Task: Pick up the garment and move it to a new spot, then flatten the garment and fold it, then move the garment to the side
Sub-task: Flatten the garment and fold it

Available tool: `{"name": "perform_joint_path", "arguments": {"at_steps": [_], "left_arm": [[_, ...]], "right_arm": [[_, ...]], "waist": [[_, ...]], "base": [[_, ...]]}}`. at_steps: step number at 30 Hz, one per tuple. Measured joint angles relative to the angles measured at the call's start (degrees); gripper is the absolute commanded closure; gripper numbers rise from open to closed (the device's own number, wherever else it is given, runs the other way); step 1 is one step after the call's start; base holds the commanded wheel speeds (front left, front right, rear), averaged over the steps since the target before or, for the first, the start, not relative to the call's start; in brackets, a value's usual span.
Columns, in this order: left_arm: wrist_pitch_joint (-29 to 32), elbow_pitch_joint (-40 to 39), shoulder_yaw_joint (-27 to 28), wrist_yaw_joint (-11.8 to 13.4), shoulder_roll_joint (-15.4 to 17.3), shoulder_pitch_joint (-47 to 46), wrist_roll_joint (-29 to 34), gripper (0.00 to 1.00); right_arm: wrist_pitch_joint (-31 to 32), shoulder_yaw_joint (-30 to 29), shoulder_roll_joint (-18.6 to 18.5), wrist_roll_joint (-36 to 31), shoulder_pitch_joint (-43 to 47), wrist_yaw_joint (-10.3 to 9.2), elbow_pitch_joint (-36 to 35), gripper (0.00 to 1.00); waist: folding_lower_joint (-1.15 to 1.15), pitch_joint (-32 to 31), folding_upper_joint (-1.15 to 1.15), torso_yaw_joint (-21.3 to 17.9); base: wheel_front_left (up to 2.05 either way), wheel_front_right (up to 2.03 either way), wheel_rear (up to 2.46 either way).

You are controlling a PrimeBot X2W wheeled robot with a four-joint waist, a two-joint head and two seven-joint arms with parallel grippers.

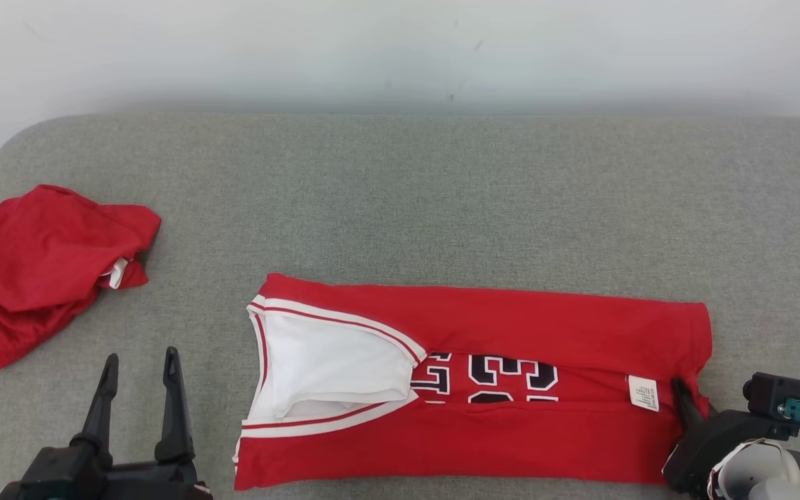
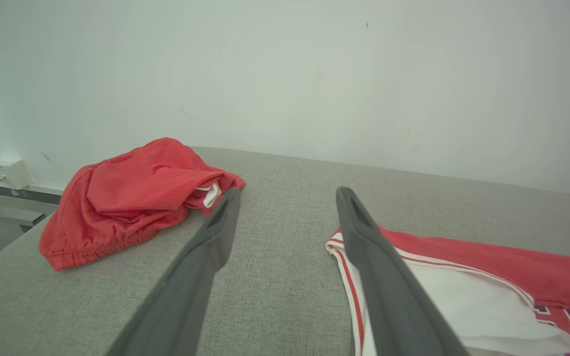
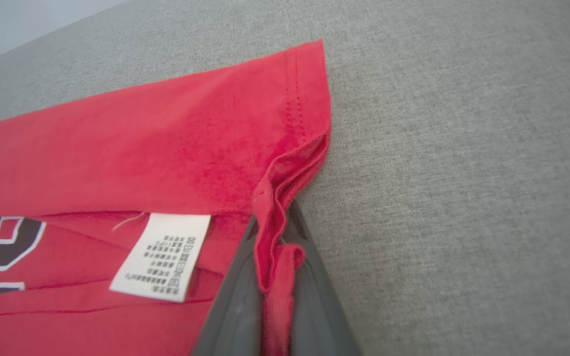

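Head view. Finds the garment (image 1: 476, 382), a red jersey folded into a long strip, on the near middle of the grey tabletop (image 1: 442, 194). Runs left to right along its long axis, with the white-trimmed neck at the left end and the hem and care label (image 1: 643, 393) at the right end. Puts the right gripper (image 1: 681, 392) at that right end, fingers pressed together on the hem cloth. Puts the left gripper (image 1: 139, 364) at the near left, fingers apart and empty, near the neck end but not touching it. Leaves a crumpled red cloth (image 1: 39, 271) well apart at the far left.

Left wrist view. Looks along the spread fingers (image 2: 215, 232) at bare grey surface. Catches the neck end partly behind the right-hand finger, and the crumpled cloth off to the left.

Right wrist view. Confirms the clamp: a ridge of hem pinched between the two dark fingers (image 3: 235, 296), the label just to its left.

Judging from this: appears to be dragging the folded strip to the right. Turns on one relation, namely that the whole strip stretches leftward from the clamped end. Calls for carrying the hem right along the long axis away from the neck. Makes the left arm the nearer one to the neck end.
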Motion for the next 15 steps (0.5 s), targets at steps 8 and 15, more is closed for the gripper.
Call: {"name": "perform_joint_path", "arguments": {"at_steps": [8, 15], "left_arm": [[0.0, 0.3, 2.1, -1.2, -1.6, 0.9, 2.1, 0.00], [0.0, 0.0, 2.7, -1.7, -2.6, 2.0, 3.1, 0.00]], "right_arm": [[-2.2, -1.1, -5.3, 0.8, -1.9, 0.10, 1.6, 1.00], [-2.1, -4.3, -14.2, -0.2, -2.4, 0.10, 2.8, 1.00]], "waist": [[0.00, -0.9, 0.00, -0.9], [0.00, -2.1, 0.00, -1.8]], "base": [[0.00, 0.00, 0.00], [0.00, 0.00, 0.00]]}}
